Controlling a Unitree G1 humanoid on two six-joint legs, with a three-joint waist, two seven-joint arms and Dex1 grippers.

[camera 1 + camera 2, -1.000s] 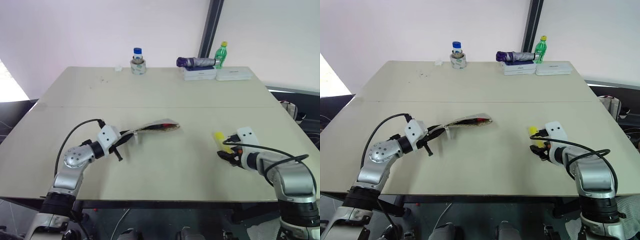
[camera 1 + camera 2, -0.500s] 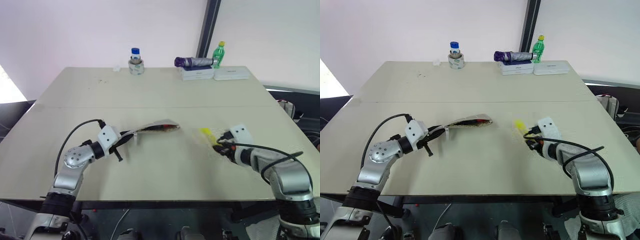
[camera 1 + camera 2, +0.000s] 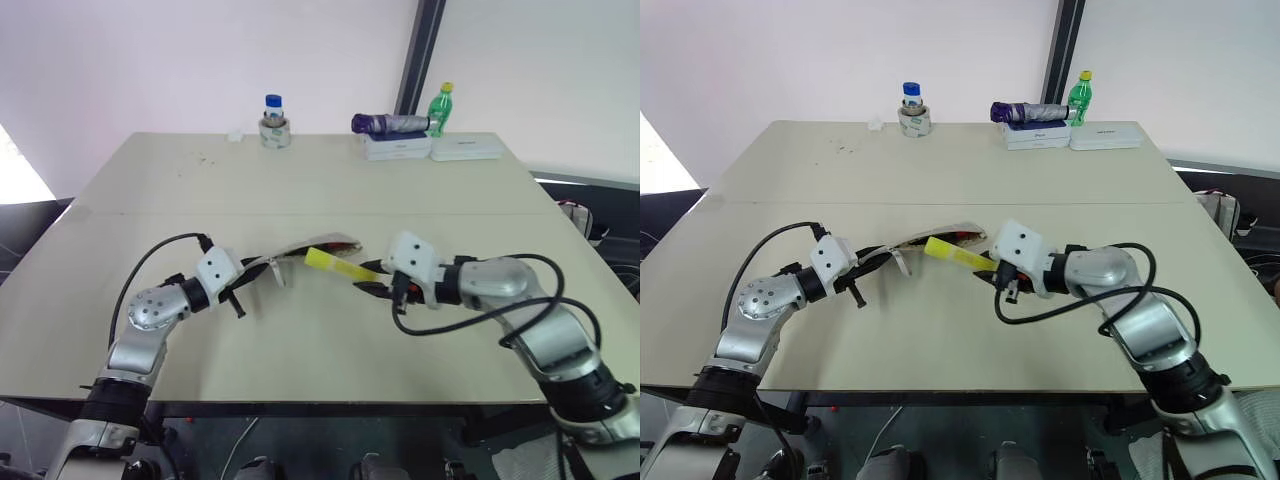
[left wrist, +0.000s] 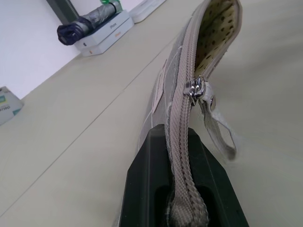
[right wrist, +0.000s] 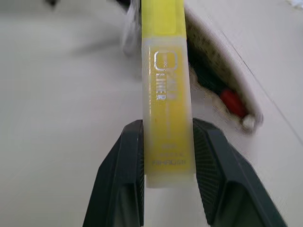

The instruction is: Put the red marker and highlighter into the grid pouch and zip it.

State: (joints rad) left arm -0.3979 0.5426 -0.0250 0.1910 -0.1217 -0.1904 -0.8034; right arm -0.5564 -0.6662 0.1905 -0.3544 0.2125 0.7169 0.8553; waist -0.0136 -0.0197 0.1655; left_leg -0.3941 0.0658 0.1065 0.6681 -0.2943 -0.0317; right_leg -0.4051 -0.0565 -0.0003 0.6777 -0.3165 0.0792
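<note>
The grid pouch (image 3: 312, 247) lies at mid-table with its mouth gaping, spotted lining (image 4: 212, 33) showing and the zipper pull (image 4: 195, 89) near my end. My left gripper (image 3: 247, 277) is shut on the pouch's zipper end (image 4: 173, 135). The yellow highlighter (image 3: 335, 263) hangs tilted above the table, its free end at the pouch's open mouth. My right gripper (image 3: 372, 282) is shut on the highlighter's rear end (image 5: 165, 94). The red marker's red end (image 5: 232, 101) shows inside the pouch.
Along the table's far edge stand a blue-capped bottle inside a tape roll (image 3: 275, 122), a folded umbrella (image 3: 390, 124) on white boxes (image 3: 430, 147), and a green bottle (image 3: 441, 108). Bare tabletop (image 3: 300, 330) lies in front of the pouch.
My right gripper has lifted the highlighter off the table's right side and carried it left to the pouch's mouth. The left gripper and pouch have kept still.
</note>
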